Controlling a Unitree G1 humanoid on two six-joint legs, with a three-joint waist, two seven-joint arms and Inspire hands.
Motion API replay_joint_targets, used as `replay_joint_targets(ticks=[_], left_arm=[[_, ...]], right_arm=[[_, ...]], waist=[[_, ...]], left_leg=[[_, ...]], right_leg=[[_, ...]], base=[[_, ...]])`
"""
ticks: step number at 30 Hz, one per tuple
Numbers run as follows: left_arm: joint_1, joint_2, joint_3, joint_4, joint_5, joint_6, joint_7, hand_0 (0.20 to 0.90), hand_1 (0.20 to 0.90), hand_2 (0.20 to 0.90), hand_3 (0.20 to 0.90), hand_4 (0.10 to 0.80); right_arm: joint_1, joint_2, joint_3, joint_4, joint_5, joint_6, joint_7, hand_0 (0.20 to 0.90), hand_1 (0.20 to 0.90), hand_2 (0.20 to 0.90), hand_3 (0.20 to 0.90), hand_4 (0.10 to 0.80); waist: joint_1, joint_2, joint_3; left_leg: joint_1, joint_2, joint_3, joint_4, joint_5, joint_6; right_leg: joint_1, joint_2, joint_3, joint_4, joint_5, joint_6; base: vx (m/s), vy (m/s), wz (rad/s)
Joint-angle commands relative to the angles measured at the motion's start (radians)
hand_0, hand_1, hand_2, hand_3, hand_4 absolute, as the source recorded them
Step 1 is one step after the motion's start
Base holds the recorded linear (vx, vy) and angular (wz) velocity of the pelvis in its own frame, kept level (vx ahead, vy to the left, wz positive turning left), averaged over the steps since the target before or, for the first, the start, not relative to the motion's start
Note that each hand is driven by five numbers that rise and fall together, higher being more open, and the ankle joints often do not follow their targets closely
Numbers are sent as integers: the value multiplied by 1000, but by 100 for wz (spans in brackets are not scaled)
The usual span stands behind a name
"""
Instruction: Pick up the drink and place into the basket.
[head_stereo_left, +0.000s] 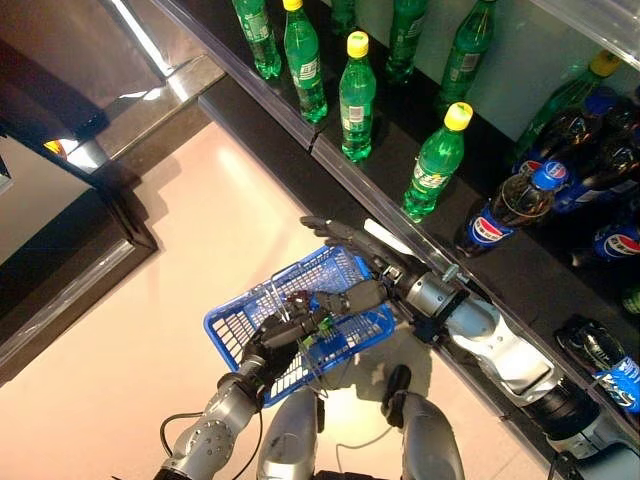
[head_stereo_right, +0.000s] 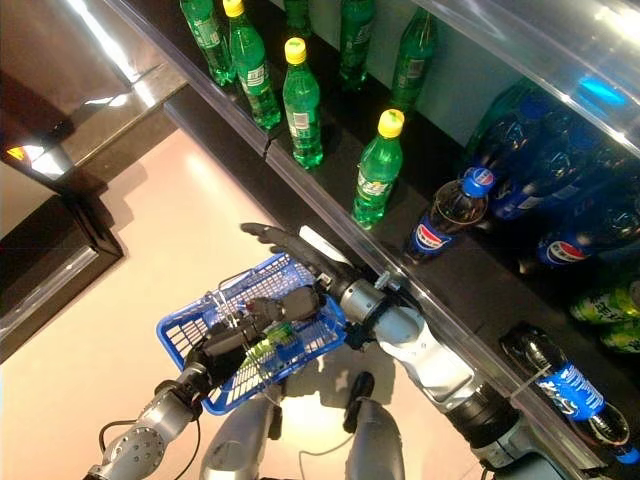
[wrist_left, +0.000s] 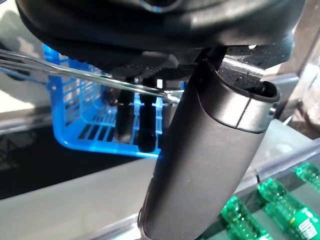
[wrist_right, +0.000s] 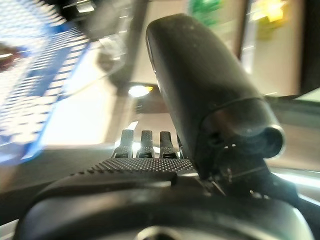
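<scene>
My left hand (head_stereo_left: 285, 332) is shut on the thin wire handles (wrist_left: 75, 72) of the blue basket (head_stereo_left: 228, 328) and holds it up in front of me. A green drink (head_stereo_right: 276, 340) lies in the basket, partly hidden by that hand. My right hand (head_stereo_left: 350, 240) is open and empty, with straight fingers (wrist_right: 145, 142) over the basket's far rim, just below the shelf edge. Green bottles with yellow caps (head_stereo_left: 356, 100) stand upright on the dark shelf beyond it.
The dark shelf (head_stereo_left: 330, 165) runs diagonally from the upper left to the lower right, with a clear front lip. Dark cola bottles with blue caps (head_stereo_left: 512, 208) stand and lie at the right. A dark cabinet (head_stereo_left: 60, 250) stands at the left across pale floor (head_stereo_left: 200, 230).
</scene>
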Motion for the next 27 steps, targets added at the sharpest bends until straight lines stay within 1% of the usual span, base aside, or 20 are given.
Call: replay_joint_targets(ticks=[1,4,9,13,15,17,18,21,23,24,27], left_arm=[[10,-2,56,-357,-19,-117,-101,300,300,300,200,100],[23,-12,55,-362,-11,-130,-96,300,300,300,200,100],[36,-18,57,-371,-13,-141,-77,300,300,300,200,100],[32,-20,50,-374,-16,-146,-63,300,300,300,200,100],[30,-23,46,-374,-17,-150,-55,300,300,300,200,100],[29,-27,39,-375,-16,-158,-47,300,300,300,200,100],[29,-30,35,-373,-16,-166,-45,300,300,300,200,100],[26,-35,25,-377,-17,-181,-34,300,300,300,200,100],[22,-37,17,-378,-18,-192,-29,300,300,300,200,100],[20,-36,12,-378,-21,-199,-27,300,300,300,200,100],[17,-35,3,-383,-23,-211,-20,300,300,300,200,100]], right_arm=[[-12,45,-50,-99,94,-198,-84,900,900,900,900,800],[23,76,-93,-110,95,-248,-145,900,900,900,900,800],[57,108,-137,-145,69,-318,-195,900,900,900,900,800],[31,121,-152,-150,50,-357,-300,900,900,900,900,800],[23,134,-160,-147,-4,-381,-377,900,900,900,900,800],[16,146,-167,-145,-59,-392,-459,900,900,900,900,800],[16,155,-176,-147,-92,-391,-522,900,900,900,900,800],[18,172,-190,-144,-128,-390,-615,900,900,900,900,800],[20,182,-193,-138,-149,-385,-651,900,900,900,900,800],[18,182,-192,-133,-165,-364,-687,900,900,900,900,800],[12,184,-185,-120,-174,-342,-726,900,900,900,900,800]], waist=[[-24,-34,-181],[-33,-30,-186],[-44,-20,-185],[-44,-13,-182],[-44,-9,-180],[-45,-5,-178],[-47,-1,-176],[-51,4,-172],[-54,8,-169],[-55,10,-166],[-55,14,-160]], left_leg=[[45,-32,17,67,-140,-4],[50,-30,22,71,-145,-3],[54,-29,27,75,-149,-1],[56,-30,27,79,-152,0],[55,-31,27,82,-153,-1],[55,-33,27,83,-153,-1],[55,-34,29,84,-154,-1],[50,-37,31,87,-156,0],[47,-37,32,90,-156,0],[44,-38,31,93,-157,-1],[38,-38,31,98,-156,-1]], right_leg=[[170,9,82,-298,121,69],[173,10,88,-296,118,70],[172,12,98,-290,114,71],[175,9,97,-287,111,70],[174,7,99,-284,110,70],[173,6,99,-283,110,69],[170,4,99,-279,109,68],[163,2,103,-273,107,67],[157,0,104,-269,106,67],[154,-2,105,-267,107,66],[150,-4,105,-264,107,65]], base=[[67,10,-1],[40,21,-3],[25,31,-8],[22,15,-8],[22,34,0],[16,46,1],[14,57,1],[5,47,0],[-2,42,0],[3,37,-2],[-1,31,-5]])
